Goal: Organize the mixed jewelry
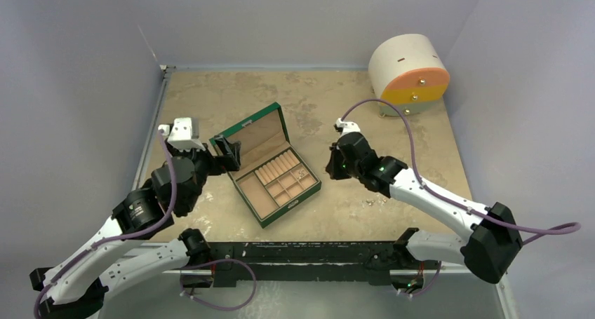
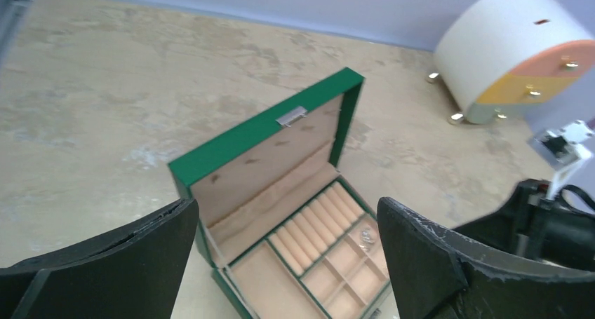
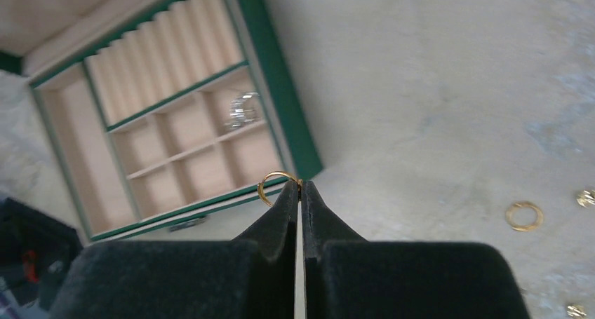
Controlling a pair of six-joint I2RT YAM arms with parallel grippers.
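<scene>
My right gripper (image 3: pixel 300 186) is shut on a small gold ring (image 3: pixel 270 186), pinched at the very fingertips. It hangs above the table just off the near corner of the open green box (image 3: pixel 281 102). A silver piece (image 3: pixel 242 110) lies in one small compartment of the box. Another gold ring (image 3: pixel 524 216) and two tiny gold pieces (image 3: pixel 586 198) rest on the table to the right. My left gripper (image 2: pixel 286 214) stands wide open and holds nothing, by the left end of the box's raised lid (image 2: pixel 266 126). In the top view the right gripper (image 1: pixel 332 166) is right of the box (image 1: pixel 309 191).
The round white-and-orange drawer cabinet (image 1: pixel 409 73) stands at the back right, with its drawers closed. Grey walls close in the table on the left, back and right. The right arm's purple cable (image 1: pixel 393 112) arcs over the table.
</scene>
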